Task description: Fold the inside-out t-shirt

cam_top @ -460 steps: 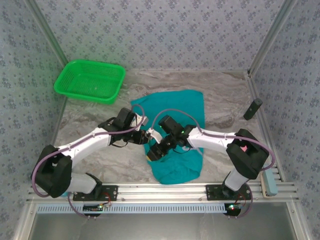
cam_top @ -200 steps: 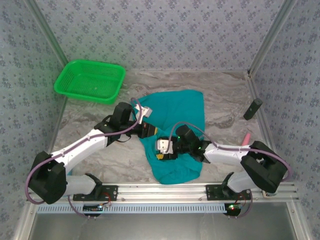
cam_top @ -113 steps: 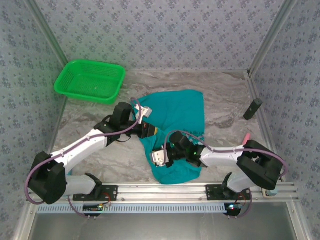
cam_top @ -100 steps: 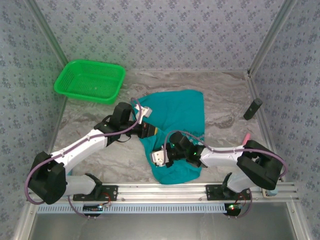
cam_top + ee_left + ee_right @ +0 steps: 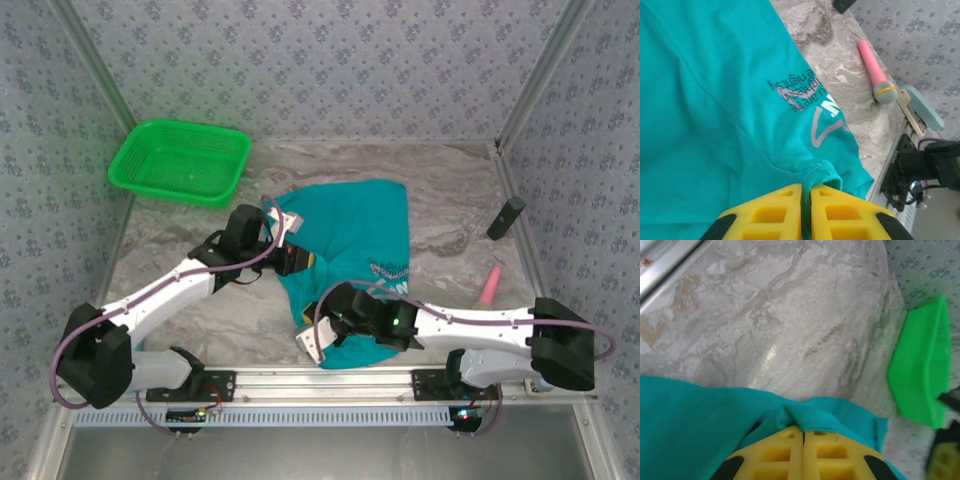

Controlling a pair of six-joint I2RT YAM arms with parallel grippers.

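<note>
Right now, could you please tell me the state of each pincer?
Left pincer: shut on the t-shirt.
Right pincer: shut on the t-shirt.

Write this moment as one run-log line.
left gripper: shut on teal cloth t-shirt | right gripper: shut on t-shirt's left edge | t-shirt: lying on grey marbled table

Rumpled teal t-shirt (image 5: 360, 225) on table (image 5: 450, 190) centre; small lettering showing near its right edge.

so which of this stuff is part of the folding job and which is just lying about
For the job: teal t-shirt, left gripper and right gripper, both shut on its cloth.
Lying about: green basket, pink microphone-like toy, black cylinder.
</note>
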